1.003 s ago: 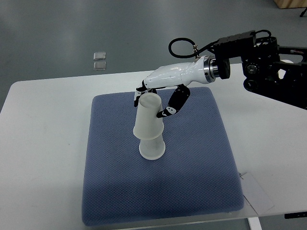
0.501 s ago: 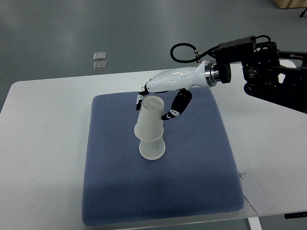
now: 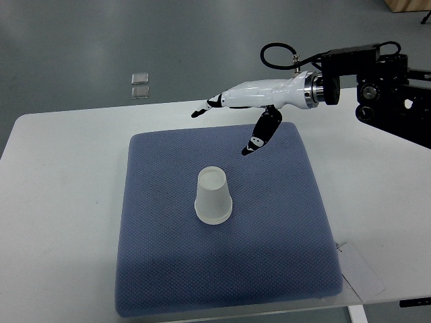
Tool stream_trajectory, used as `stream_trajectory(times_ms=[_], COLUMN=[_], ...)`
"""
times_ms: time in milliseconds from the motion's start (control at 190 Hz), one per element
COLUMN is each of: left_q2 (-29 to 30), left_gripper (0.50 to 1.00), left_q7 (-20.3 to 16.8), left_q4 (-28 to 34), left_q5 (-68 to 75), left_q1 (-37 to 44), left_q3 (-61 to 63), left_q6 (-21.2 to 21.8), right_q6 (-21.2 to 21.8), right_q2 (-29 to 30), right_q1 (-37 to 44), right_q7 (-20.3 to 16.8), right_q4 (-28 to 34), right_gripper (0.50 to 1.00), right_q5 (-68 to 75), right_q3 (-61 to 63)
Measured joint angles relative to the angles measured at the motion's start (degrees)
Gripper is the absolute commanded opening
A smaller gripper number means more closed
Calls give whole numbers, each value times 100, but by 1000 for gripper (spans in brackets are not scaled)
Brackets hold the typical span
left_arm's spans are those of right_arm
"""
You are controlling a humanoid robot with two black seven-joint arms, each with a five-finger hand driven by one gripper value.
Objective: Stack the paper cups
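A stack of white paper cups stands upside down on the blue-grey mat, near the mat's middle. My right hand hovers above the mat's far edge, up and to the right of the cups and apart from them. Its fingers are spread and hold nothing. The right arm comes in from the upper right. The left arm does not show.
The mat lies on a white table. A white paper tag sits at the mat's near right corner. Two small clear squares lie on the grey floor beyond the table.
The right hand let go of the upper cup, which dropped fully over the lower one. The hand then lifted and drew back to the upper right.
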Motion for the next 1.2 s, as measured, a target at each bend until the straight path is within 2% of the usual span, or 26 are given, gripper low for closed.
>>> stream_trajectory(times_ms=[201,338,544,686,939,1198], left_q2=[0,0,0,0,0,0], left_gripper=[1000,1000,1000,1000,1000,1000], left_q7=[2,2,2,2,-1,-1], left_q4=[0,0,1,1,1,1], left_q5=[0,0,0,0,0,0], left_q1=[0,0,0,0,0,0], left_q3=[0,0,0,0,0,0], left_q6=[0,0,0,0,0,0], right_q6=[-367,-968,-2099,-2485,-2375,-1318], right_q2=[105,136,270,407,683,908], right_q1=[-820,-1175,-1497,-1672,-1921,-2206], right_q7=[-127,-314,-737,-862,-944,-1008], right_q4=[-1266,-1954,-2246,-2268,-2551,-2903], right_gripper=[913,913,913,913,915,917], right_q5=[1227,2610,4803,5629,6287,6361], right_q3=[805,937,931,919,1005,1191])
